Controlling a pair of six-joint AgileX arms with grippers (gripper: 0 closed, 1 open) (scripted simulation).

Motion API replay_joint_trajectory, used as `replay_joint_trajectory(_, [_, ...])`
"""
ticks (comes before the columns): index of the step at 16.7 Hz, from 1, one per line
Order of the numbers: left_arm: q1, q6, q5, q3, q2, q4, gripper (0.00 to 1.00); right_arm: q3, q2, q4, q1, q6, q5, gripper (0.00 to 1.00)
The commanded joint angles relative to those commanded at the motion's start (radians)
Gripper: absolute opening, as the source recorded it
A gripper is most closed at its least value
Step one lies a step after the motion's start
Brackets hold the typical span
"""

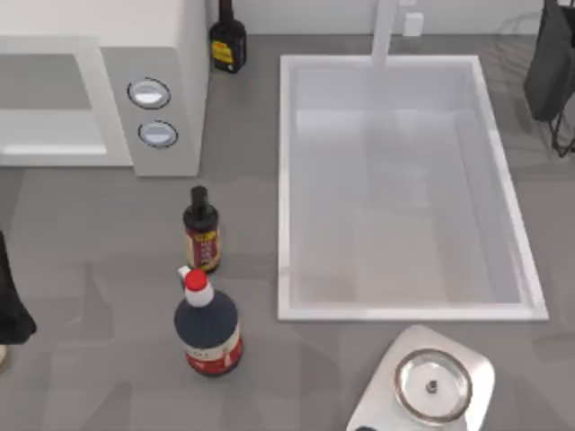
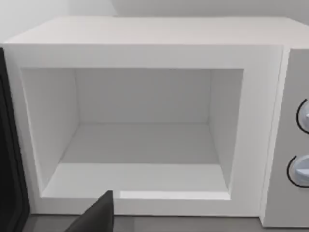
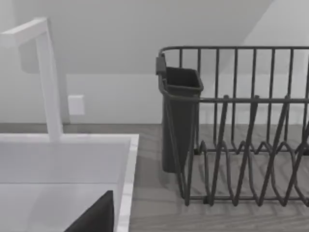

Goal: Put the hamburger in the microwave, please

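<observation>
One left gripper faces the open microwave; its grip cannot be told.

The microwave stands at the table's back left (two bottles before it), sink right.

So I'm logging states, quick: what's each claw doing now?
Left claw: cannot be told, facing the microwave.
Right claw: cannot be told, near the sink.

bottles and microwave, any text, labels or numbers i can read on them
No text can be read.
Red-capped bottle: red and white label, print too blurred.
Small dark bottle: red label, illegible.
Back bottle: yellow label, illegible.
Microwave dials: no markings visible.
</observation>
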Motion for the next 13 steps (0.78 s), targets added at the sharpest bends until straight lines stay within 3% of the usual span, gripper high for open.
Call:
replay_joint_trajectory(6, [0.026, 0.107, -0.010, 0.086, 0.109, -0.084, 1.00, 0.000, 0.000, 0.000, 0.000, 0.000, 0.000, 1.00])
replay_joint_trajectory(13, [0.082, 0.572, -0.002, 0.422, 0.662, -0.428, 1.00, 0.000, 0.000, 0.000, 0.000, 0.000, 0.000, 1.00])
